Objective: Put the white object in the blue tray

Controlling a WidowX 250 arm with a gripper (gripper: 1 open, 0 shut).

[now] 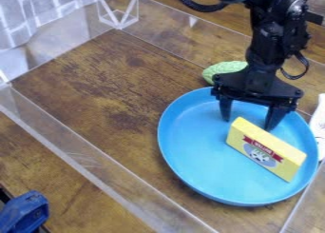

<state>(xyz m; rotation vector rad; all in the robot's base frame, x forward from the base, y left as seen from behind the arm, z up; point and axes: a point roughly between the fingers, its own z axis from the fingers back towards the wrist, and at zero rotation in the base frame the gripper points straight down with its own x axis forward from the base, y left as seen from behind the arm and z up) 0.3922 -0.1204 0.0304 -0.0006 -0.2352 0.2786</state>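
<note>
The blue tray (197, 149) lies on the wooden table at the right. A yellow block (267, 147) with a red-and-white label rests inside it. My gripper (258, 111) hangs open over the tray's far part, its dark fingers (227, 109) spread apart just behind the block's upper end, with nothing between them. The white object (318, 114) shows only as a slim pale piece at the right edge of the view, outside the tray's rim and to the right of the gripper.
A green knobbly object (229, 70) lies just behind the tray, close to the gripper's arm. Clear plastic walls (76, 151) enclose the wooden surface. A blue item (19, 214) sits outside the walls at the bottom left.
</note>
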